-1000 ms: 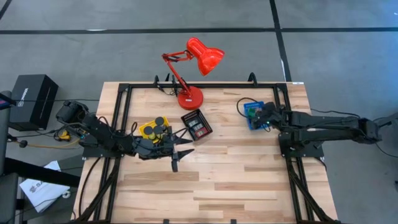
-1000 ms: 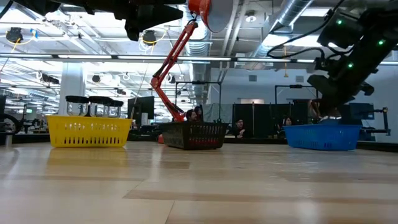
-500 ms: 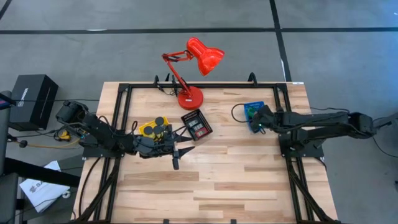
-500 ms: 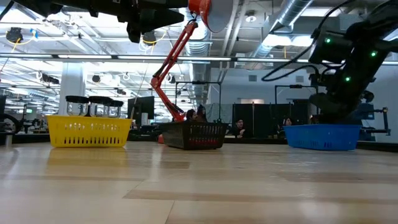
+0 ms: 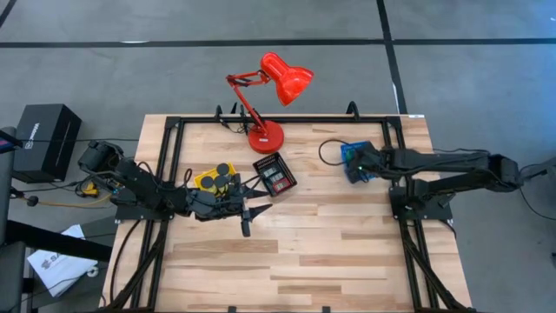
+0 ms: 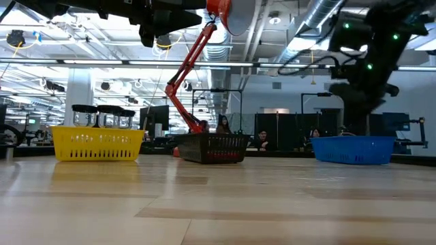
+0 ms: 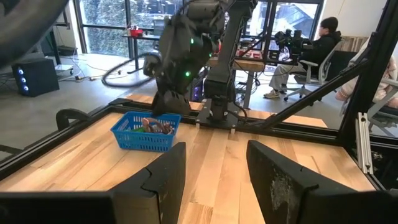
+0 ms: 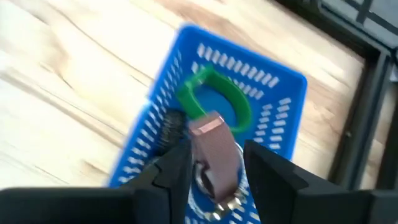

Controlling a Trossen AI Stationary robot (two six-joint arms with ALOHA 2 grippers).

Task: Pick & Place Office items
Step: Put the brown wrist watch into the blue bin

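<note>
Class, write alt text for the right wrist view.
The right gripper hangs open over a blue basket on a wooden table. A pinkish block sits between its fingers, above a green ring.

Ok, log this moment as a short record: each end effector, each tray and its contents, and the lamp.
left end effector: open, empty, beside the yellow tray
right end effector: over the blue tray, fingers apart either side of a brown piece; contact cannot be told
yellow tray: black-lidded glass jars inside
black tray: small red and dark pieces
blue tray: green ring, other small items
lamp: red, at the table's far edge
</note>
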